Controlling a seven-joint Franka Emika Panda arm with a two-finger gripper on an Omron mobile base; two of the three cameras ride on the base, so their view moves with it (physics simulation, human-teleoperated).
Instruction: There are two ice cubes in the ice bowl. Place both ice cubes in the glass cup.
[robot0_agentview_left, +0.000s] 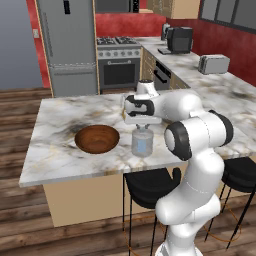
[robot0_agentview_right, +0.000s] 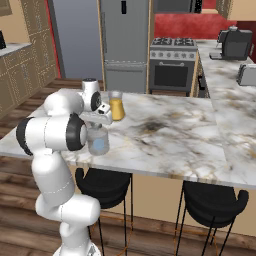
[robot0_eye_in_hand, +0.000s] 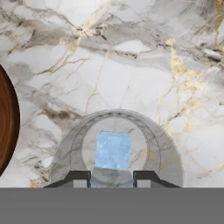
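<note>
On marble counter (robot0_agentview_left: 65, 150), clear glass cup (robot0_agentview_left: 142, 142) holds pale-blue ice (robot0_eye_in_hand: 113, 150).

we can read no words, numbers or signs anywhere; far kitchen things look too small to tell.

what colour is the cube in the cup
Pale blue; the cube in the cup shows best in the hand view.

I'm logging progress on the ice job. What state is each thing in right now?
glass cup: upright on the counter, pale-blue ice inside
ice cube: lying at the bottom of the cup
ice bowl: upright beside the cup, no cube visible inside
pincer: right above the cup's mouth, tips apart, holding nothing
juice pitcher: upright, holding orange juice
</note>
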